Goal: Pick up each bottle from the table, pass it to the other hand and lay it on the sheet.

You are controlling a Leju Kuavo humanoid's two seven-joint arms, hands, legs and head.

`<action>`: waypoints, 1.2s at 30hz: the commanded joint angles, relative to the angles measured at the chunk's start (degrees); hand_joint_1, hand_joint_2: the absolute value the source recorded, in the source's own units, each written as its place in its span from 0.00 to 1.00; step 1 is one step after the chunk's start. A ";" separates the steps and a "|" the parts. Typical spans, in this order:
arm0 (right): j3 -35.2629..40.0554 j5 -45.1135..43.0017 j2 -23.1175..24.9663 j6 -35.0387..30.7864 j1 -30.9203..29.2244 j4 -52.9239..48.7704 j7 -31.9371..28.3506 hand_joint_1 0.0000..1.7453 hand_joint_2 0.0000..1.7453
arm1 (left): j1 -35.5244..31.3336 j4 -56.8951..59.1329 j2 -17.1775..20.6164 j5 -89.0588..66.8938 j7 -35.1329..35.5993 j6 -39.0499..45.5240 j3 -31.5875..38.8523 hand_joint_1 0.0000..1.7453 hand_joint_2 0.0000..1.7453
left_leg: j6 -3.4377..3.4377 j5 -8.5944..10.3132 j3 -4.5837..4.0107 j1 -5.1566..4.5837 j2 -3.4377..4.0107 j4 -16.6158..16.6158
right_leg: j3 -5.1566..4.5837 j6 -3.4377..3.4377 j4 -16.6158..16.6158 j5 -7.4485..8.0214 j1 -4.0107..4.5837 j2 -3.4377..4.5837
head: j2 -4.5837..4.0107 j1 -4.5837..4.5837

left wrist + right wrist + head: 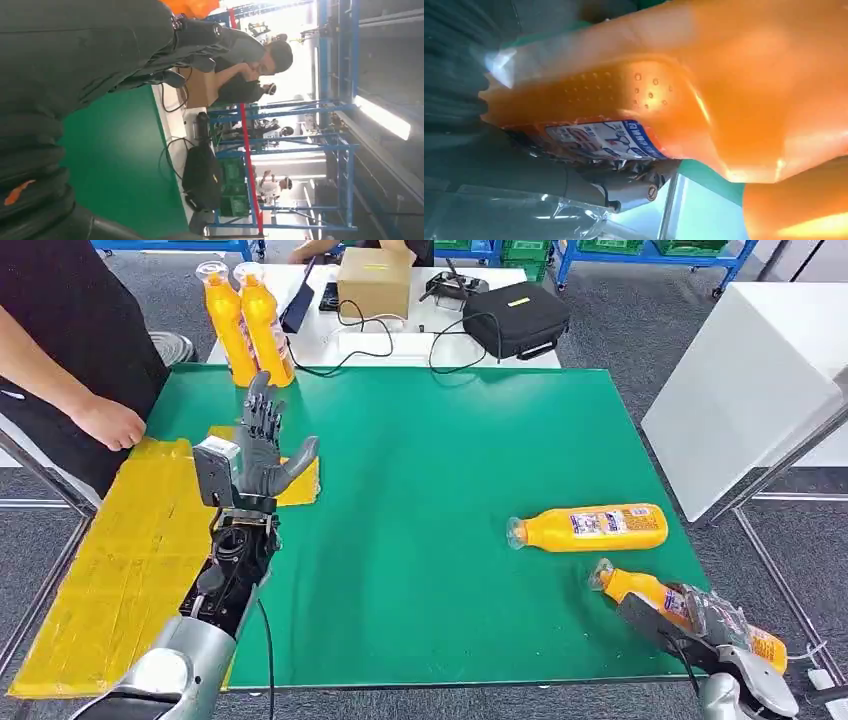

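Observation:
My right hand [702,625] grips an orange bottle [640,588] lying at the front right corner of the green mat [440,460]; the bottle [684,90] sits against the palm, with fingers [614,185] curled under it. A second orange bottle [590,527] lies on its side just behind it. Two more bottles [250,325] stand upright at the mat's back left corner. The yellow sheet [120,550] covers the left edge of the table. My left hand [262,445] is raised over the sheet's inner edge, fingers spread and holding nothing; its dark fingers [75,55] are close to the left wrist camera.
A person's forearm and hand [100,420] rest at the sheet's far left end. Behind the mat stand a cardboard box [375,280], a black bag [515,318] and cables. A white table [750,380] is off to the right.

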 commanded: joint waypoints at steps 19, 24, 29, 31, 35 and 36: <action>22.18 -44.52 6.01 26.97 15.06 -35.65 -11.95 1.00 1.00 | 6.75 -7.27 0.54 0.98 1.64 -2.20 3.19 0.00 1.00 | 0.03 -0.69 0.74 0.10 0.71 -0.18 | 1.19 -0.26 -0.11 0.22 0.15 0.56 | 0.00 0.04; 29.61 -56.52 1.62 26.35 9.18 -39.59 -9.30 1.00 1.00 | 6.33 -7.00 0.53 0.76 1.98 -3.20 3.80 0.00 1.00 | -0.14 -0.81 0.54 0.15 0.81 0.02 | 0.85 -0.19 0.27 0.04 0.16 0.79 | 0.00 -0.07; 30.32 -61.94 -2.42 27.42 1.69 -33.27 -8.64 1.00 1.00 | 3.90 -3.03 0.45 2.78 2.12 -5.91 3.37 0.00 1.00 | -0.05 -0.23 -0.88 -0.31 0.38 0.07 | -0.62 -0.07 0.82 0.21 -0.27 0.41 | 0.00 -0.07; 30.41 -63.95 -3.57 27.59 -0.63 -29.44 -9.19 1.00 1.00 | 2.93 -1.43 0.40 3.90 2.31 -7.12 3.25 0.00 1.00 | -0.06 -0.15 -1.00 -0.33 0.31 0.05 | -0.69 -0.01 0.77 0.24 -0.29 0.29 | 0.00 -0.07; 33.29 -64.09 -3.02 23.18 -7.79 -19.92 -10.81 1.00 1.00 | 0.90 2.56 0.42 9.63 4.70 -13.97 2.98 0.00 1.00 | -0.02 -0.14 -0.99 -0.43 0.30 0.04 | -0.69 -0.01 0.79 0.27 -0.40 0.27 | 0.00 -0.07; 34.55 -63.24 -2.04 20.84 -11.38 -16.09 -10.79 1.00 1.00 | 0.87 2.73 0.31 10.85 5.50 -15.16 2.79 0.00 1.00 | 0.01 -0.14 -0.96 -0.49 0.27 0.02 | -0.70 -0.06 0.82 0.25 -0.44 0.29 | 0.00 -0.07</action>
